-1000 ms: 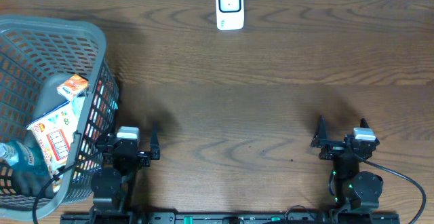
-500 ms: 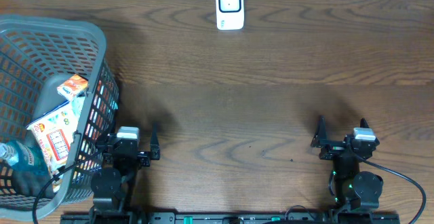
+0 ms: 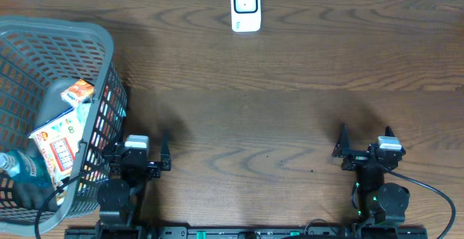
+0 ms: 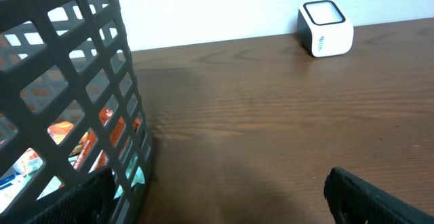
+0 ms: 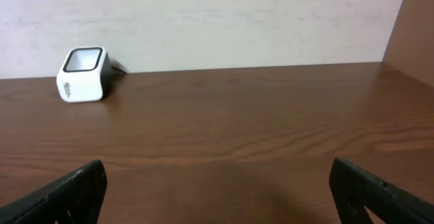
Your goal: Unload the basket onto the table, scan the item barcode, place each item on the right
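Nothing moves across the last second: both arms sit parked at the near edge of the counter (image 3: 239, 123), exactly where the earlier overhead pictures have them, and every object keeps its place. The left hand (image 3: 139, 152) rests just beside the basket (image 3: 43, 58), its jaws spread wide and holding nothing. In its wrist view the two dark fingertips (image 4: 369, 197) frame bare wood and the basket's mesh wall. The scanner (image 3: 246, 7) stands at the middle of the far edge, well apart from both hands. The right hand (image 3: 366, 146), at the near right, is likewise wide and empty, with only open counter between it and the scanner. The goods to be scanned all lie inside the basket at the left edge: a printed box (image 3: 56, 141), an orange packet (image 3: 77, 90) beyond it, and a bottle (image 3: 16, 168) in the near corner. With no change to report, the task looks unstarted: no item is picked and no barcode faces the scanner. The likely first step falls to the left arm, reaching over the rim for one of the goods.
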You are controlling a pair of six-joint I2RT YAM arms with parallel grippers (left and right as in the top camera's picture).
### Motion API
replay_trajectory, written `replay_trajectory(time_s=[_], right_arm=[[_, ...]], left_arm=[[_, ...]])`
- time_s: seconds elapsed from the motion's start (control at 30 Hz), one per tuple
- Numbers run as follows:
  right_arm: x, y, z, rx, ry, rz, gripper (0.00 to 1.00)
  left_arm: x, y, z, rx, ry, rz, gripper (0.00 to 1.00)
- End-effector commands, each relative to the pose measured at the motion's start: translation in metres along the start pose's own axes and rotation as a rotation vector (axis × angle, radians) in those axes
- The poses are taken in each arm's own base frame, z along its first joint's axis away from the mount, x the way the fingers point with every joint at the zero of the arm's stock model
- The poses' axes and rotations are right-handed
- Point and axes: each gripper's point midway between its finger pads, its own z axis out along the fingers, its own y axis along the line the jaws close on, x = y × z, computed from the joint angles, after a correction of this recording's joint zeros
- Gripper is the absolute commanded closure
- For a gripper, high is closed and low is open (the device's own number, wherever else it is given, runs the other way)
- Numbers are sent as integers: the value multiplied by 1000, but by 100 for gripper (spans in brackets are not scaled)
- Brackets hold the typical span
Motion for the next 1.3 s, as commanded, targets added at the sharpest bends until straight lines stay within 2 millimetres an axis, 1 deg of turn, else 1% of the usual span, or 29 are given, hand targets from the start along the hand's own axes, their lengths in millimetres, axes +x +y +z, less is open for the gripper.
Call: replay_trajectory(time_s=[0.0,0.57,0.67,0.9,0.97,1.03,1.13,1.2,1.27], right_arm=[[0,0,0,0,0,6,1],[0,0,0,0,0,6,1],[0,0,0,0,0,6,1],[0,0,0,0,0,6,1],[0,0,0,0,0,6,1],[0,0,0,0,0,6,1],[0,0,0,0,0,6,1],[0,0,0,0,0,6,1],[0,0,0,0,0,6,1]], left_arm=[[12,2,3,-15,24,6,2],[12,2,3,-16,22,8,2],[12,5,3,-32,25,90,2],[13,5,3,-32,26,94,2],[13,10,3,-63,30,106,2],[13,11,3,-68,31,108,2],[8,1,3,-7,7,107,2],[-1,-2,3,5,-29,107,2],[-11,-13,1,74,-73,73,2]])
